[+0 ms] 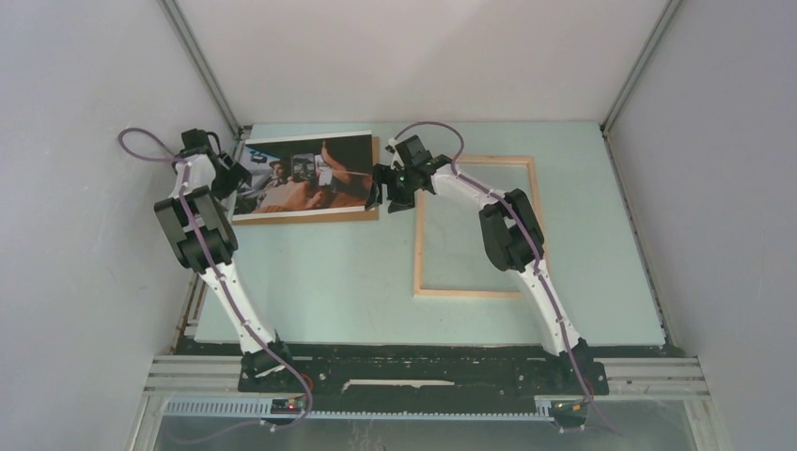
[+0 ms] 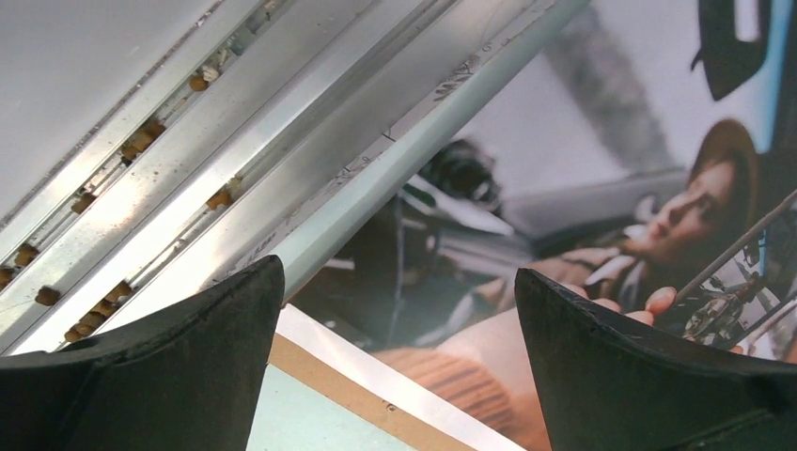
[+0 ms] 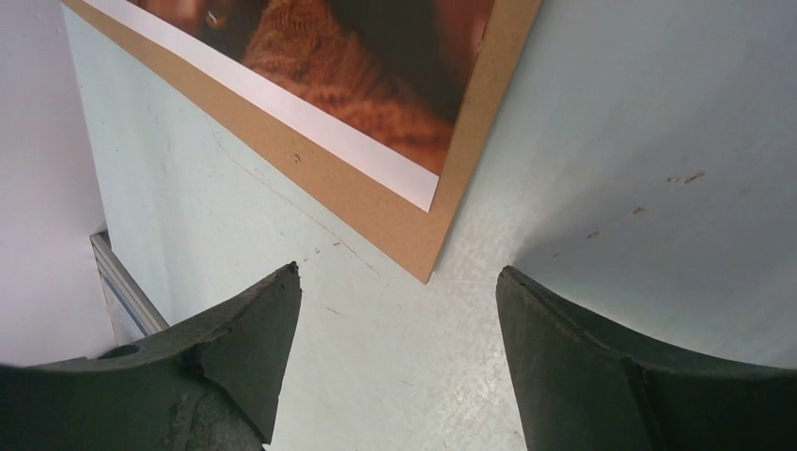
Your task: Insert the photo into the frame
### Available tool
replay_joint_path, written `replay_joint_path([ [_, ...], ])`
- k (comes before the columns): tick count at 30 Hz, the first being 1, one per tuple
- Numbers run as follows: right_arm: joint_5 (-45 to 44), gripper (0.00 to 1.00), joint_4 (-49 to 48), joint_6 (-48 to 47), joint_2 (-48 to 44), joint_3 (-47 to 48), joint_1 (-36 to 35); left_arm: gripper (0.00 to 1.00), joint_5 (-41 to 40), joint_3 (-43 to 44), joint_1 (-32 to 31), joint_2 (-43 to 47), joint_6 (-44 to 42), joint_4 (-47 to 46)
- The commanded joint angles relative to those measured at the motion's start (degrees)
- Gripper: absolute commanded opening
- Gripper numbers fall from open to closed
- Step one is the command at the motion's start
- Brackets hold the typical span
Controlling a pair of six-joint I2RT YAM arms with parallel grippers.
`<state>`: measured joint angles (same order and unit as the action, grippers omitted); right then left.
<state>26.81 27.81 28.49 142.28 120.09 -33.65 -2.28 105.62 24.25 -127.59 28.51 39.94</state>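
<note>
The photo [image 1: 303,172], a colour print with a white border, lies face up on a brown backing board [image 1: 310,217] at the back left of the table. The frame [image 1: 470,293], thin light wood, lies flat to the right of it. My left gripper [image 1: 235,178] is open at the photo's left edge; in the left wrist view its fingers [image 2: 399,310] straddle the photo [image 2: 564,216] and the board's edge [image 2: 348,390]. My right gripper [image 1: 378,194] is open beside the board's right edge. It [image 3: 399,271] holds nothing, with the board's corner [image 3: 428,263] just ahead and the photo [image 3: 376,94] beyond.
A pale green table top [image 1: 329,272] carries everything. An aluminium rail [image 2: 235,141] runs along its left edge, close to my left gripper. Grey enclosure walls [image 1: 75,235] stand on both sides and at the back.
</note>
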Motion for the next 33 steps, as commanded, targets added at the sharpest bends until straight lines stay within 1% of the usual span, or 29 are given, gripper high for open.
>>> replay_joint_path([
  [1, -2.2, 0.84, 1.2, -1.2, 1.5, 6.3, 1.1, 1.00, 0.9, 2.6, 2.8, -2.0, 1.7, 0.3],
  [4, -2.4, 0.84, -0.1, -0.3, 2.6, 7.8, 1.3, 1.00, 6.8, 3.3, 2.9, -3.9, 3.2, 0.9],
  [6, -2.5, 0.84, -0.6, 0.7, 3.5, 9.2, 1.5, 1.00, 9.4, 3.0, 2.6, -4.1, 3.9, 1.0],
  [12, -4.3, 0.84, -3.8, 3.6, 4.6, 9.8, 2.0, 1.00, 3.5, 2.0, 3.1, -2.7, 4.0, 2.2],
  [15, -3.3, 0.84, -4.9, 5.1, 6.4, 11.5, 2.2, 1.00, 6.7, 1.6, 3.6, -3.3, 4.3, 1.9],
  [17, -1.5, 0.84, -6.1, 6.1, 8.1, 12.7, 1.9, 1.00, 7.5, 1.6, 3.5, -3.4, 3.9, 2.0],
  [20, 0.9, 0.83, -8.4, 8.5, 10.2, 13.5, 1.2, 1.00, 8.9, -0.7, 3.6, -1.2, 3.5, 0.0],
  [25, 2.2, 0.83, -10.1, 10.4, 10.4, 12.4, 0.2, 1.00, 16.1, -1.9, 3.5, -0.2, 3.6, -1.0],
  [27, 3.5, 0.83, -10.9, 10.8, 10.1, 12.1, 0.1, 0.99, 18.4, -3.7, 3.4, 0.5, 4.3, -1.7],
  [29, 4.5, 0.82, -11.5, 10.6, 9.3, 11.0, -0.1, 0.99, 18.9, -6.0, 3.4, 2.1, 4.9, -2.2],
  [33, 6.2, 0.82, -12.1, 9.2, 5.9, 7.0, -0.3, 0.99, 21.3, -14.9, 3.4, 8.3, 6.7, -6.0],
])
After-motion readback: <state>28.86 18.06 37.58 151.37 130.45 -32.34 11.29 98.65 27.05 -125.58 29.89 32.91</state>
